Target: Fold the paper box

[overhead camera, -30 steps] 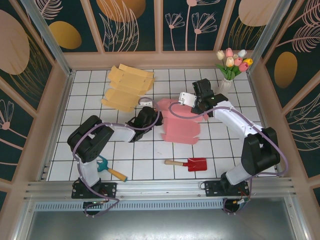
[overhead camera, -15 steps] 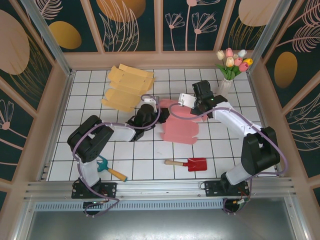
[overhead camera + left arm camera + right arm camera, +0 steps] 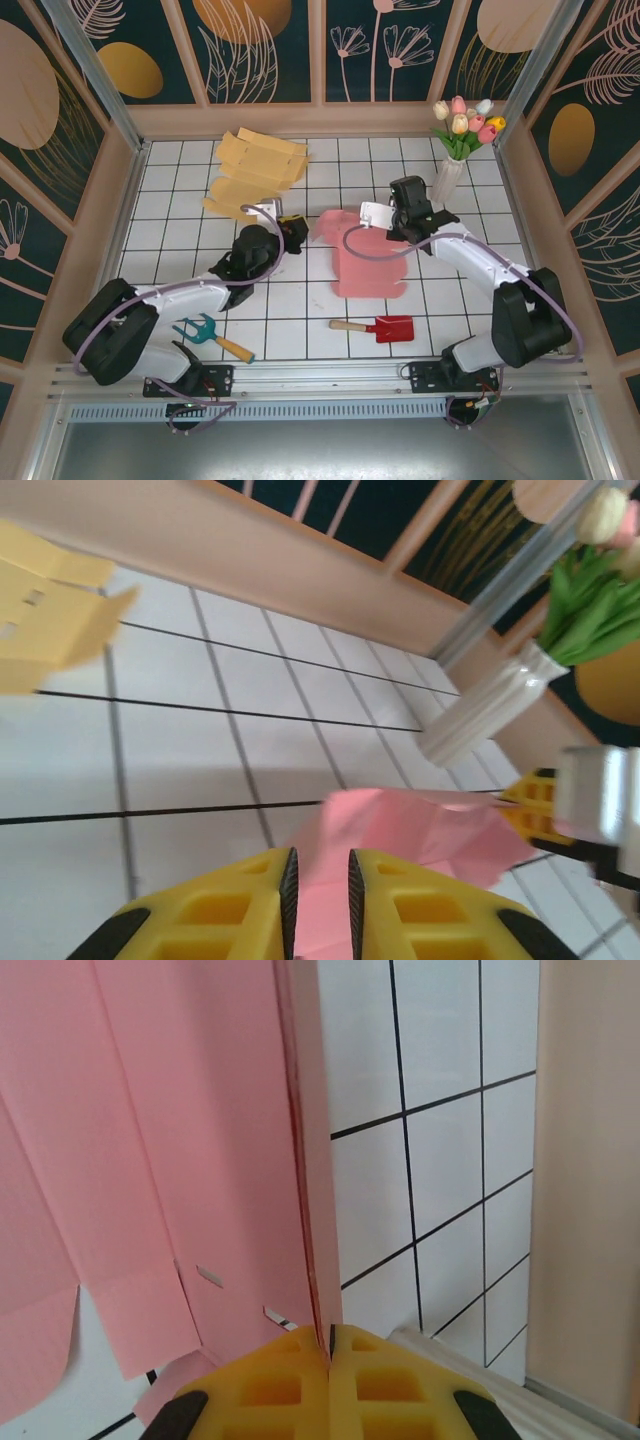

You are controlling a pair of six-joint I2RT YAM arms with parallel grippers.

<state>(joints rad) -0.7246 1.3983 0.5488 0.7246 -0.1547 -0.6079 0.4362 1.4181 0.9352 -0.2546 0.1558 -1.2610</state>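
Note:
The pink paper box (image 3: pixel 368 262) lies mostly flat in the middle of the tiled table. My right gripper (image 3: pixel 398 224) is at its far right edge, shut on a flap that stands up from the sheet. In the right wrist view that upright flap (image 3: pixel 310 1160) runs straight into the closed right gripper (image 3: pixel 329 1345). My left gripper (image 3: pixel 296 228) sits just left of the box's left flap, apart from it. In the left wrist view the left gripper (image 3: pixel 319 885) has its jaws a narrow gap apart, and the pink box (image 3: pixel 420 830) lies just beyond them, unpinched.
Yellow cardboard sheets (image 3: pixel 255 175) lie at the back left, also seen as yellow cardboard (image 3: pixel 50 620). A vase of tulips (image 3: pixel 455 140) stands at the back right. A red shovel (image 3: pixel 380 327) and a teal hand rake (image 3: pixel 212 335) lie near the front. Wooden walls ring the table.
My left gripper has let go of the box's left flap, parted its jaws slightly and drawn back to the left. The box has settled flatter and slid slightly toward the front.

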